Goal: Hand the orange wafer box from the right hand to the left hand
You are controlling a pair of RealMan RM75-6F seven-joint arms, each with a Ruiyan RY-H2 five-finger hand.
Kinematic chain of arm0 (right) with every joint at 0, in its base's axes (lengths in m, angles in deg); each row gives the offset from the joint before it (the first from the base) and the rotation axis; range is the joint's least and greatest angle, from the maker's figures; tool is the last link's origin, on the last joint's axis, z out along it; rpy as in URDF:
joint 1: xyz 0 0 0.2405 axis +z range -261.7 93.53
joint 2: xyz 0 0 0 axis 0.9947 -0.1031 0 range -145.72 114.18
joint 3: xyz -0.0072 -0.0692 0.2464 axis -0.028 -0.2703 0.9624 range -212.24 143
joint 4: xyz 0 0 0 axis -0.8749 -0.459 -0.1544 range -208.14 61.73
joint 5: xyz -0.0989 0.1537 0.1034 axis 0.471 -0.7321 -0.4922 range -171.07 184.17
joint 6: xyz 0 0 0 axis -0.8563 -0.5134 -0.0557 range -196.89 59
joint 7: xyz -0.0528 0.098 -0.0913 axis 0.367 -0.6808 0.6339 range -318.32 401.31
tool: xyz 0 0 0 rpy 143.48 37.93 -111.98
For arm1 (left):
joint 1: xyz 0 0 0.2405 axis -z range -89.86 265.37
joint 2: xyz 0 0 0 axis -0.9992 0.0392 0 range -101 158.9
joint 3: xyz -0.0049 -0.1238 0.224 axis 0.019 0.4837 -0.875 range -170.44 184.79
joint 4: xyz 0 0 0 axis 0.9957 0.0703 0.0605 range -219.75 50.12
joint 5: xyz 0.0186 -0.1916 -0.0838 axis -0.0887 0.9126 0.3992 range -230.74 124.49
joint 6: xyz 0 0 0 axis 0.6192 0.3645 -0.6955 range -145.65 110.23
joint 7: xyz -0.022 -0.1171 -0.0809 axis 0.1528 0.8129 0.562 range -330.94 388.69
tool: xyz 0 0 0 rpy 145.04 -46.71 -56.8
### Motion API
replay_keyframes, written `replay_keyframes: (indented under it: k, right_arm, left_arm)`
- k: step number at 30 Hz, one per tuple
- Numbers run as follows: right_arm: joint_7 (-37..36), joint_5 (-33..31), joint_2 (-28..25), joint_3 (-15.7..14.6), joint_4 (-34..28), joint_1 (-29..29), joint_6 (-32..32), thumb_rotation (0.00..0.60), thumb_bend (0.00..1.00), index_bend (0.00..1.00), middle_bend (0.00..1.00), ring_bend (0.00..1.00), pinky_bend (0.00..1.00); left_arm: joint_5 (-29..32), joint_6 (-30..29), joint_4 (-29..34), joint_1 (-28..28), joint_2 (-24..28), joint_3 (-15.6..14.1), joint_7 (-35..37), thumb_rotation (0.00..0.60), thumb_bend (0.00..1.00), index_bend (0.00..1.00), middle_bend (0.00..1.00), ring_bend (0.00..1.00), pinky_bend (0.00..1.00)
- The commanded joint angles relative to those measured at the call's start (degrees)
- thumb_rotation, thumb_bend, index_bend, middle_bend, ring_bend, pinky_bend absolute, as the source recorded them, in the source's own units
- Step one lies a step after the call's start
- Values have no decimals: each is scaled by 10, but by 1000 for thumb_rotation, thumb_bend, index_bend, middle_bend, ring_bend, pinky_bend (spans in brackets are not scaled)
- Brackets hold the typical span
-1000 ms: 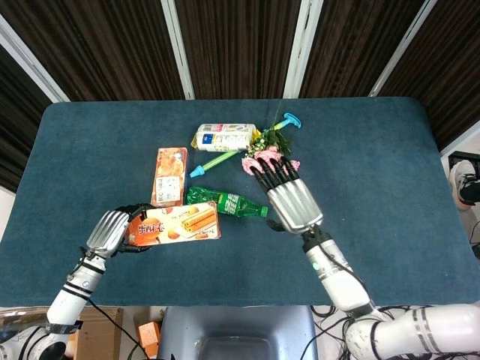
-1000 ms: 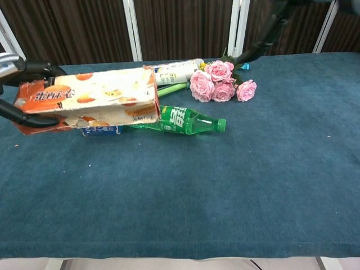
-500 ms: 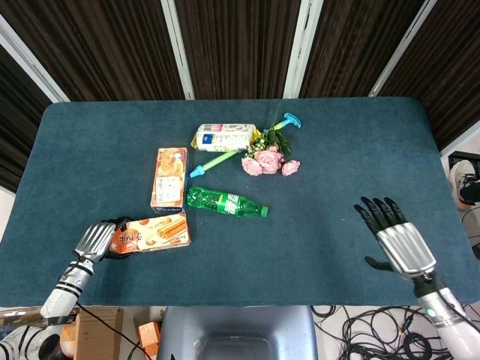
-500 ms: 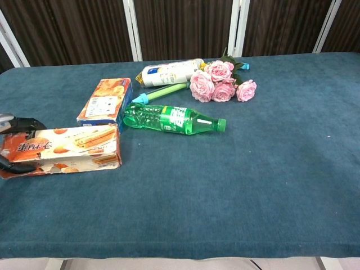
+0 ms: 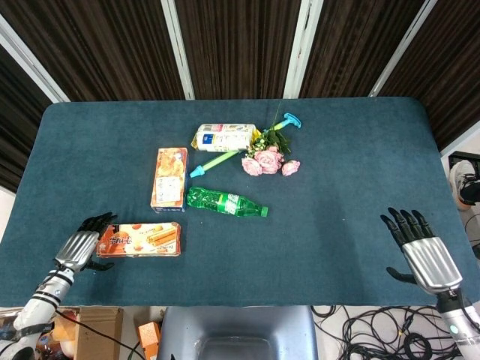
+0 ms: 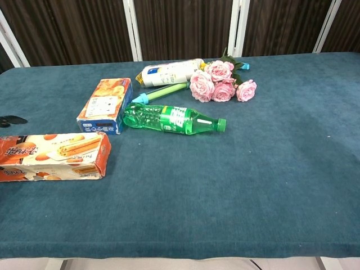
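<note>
The orange wafer box [image 5: 140, 239] [image 6: 53, 156] lies flat on the blue table near the front left edge. My left hand [image 5: 81, 247] sits at the box's left end with its dark fingers spread apart, and it does not grip the box. In the chest view only a dark fingertip [image 6: 11, 120] of that hand shows, apart from the box. My right hand [image 5: 421, 251] hovers at the front right edge of the table, fingers spread, holding nothing.
A second biscuit box [image 5: 169, 178] [image 6: 105, 104], a green bottle [image 5: 225, 202] [image 6: 171, 118], pink roses [image 5: 268, 161] [image 6: 219, 81], a white packet [image 5: 225, 136] [image 6: 169, 71] and a green stick [image 5: 214, 161] lie mid-table.
The left hand lowered the wafer box to the table at front left and let go. The right hand drew back from the table's middle to the front right edge.
</note>
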Motion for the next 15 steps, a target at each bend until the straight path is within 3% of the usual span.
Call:
replay_keyframes:
  k: [1,4,7,15]
  right_arm:
    - [7,-6,20,2,24,-38,32,600,56,0,0,0,0]
    - [26,-28,52,8,50,-74,55,600,56,0,0,0,0]
    - [25,-51,89,22,71,-98,69,600,56,0,0,0,0]
    - [-19,-47,107,47,100,-127,94,600,56,0,0,0,0]
  left_arm:
    - [-23,-104,115,-66,91,-31,-70,600,221,0,0,0,39]
    - [-37,-217,144,-138,93,-51,-124,600,260,0,0,0,31]
    - [-50,-308,129,-201,51,-61,-155,600,276,0,0,0,27]
    - [-97,-345,120,-233,42,-71,-156,600,285,0,0,0,25]
